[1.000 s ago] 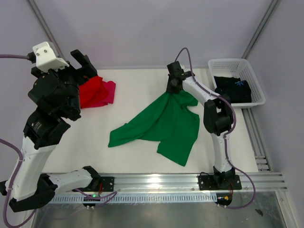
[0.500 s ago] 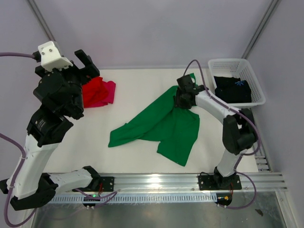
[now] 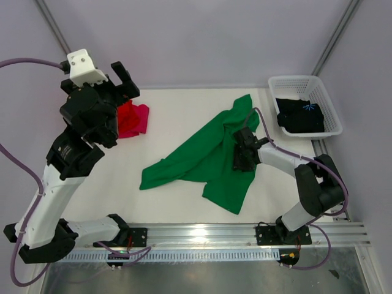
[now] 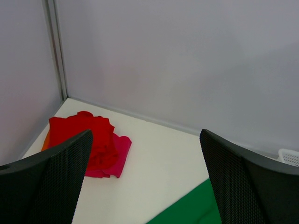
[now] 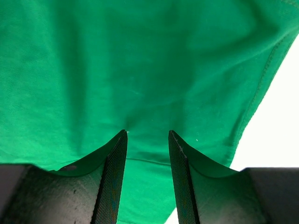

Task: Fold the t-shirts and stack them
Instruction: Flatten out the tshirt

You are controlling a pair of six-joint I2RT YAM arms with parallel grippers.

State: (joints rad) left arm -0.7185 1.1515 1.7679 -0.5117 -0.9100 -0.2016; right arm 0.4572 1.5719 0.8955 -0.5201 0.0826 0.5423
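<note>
- Two fingers of the right gripper (image 5: 147,133) stand partly apart, tips down on the green t-shirt (image 5: 140,70). Cloth shows flat through the gap and nothing looks pinched, so these jaws seem to hold nothing.
- That gripper sits low on the shirt's right-hand part, probably placed to find a fresh hold on an edge for spreading.
- The left gripper (image 4: 145,132) has its jaws at their widest and empty. It hangs high above the far-left corner of the worktop (image 3: 171,116), likely kept clear until a second hold is needed.
- The green t-shirt sprawls rumpled across the middle of the worktop, not yet folded.
- The red t-shirt (image 4: 81,135) lies on the magenta-pink t-shirt (image 4: 120,149) in the far-left corner, apparently where the stack goes.
- The black t-shirt (image 3: 300,116) lies in the white basket (image 3: 331,104) at far right.
</note>
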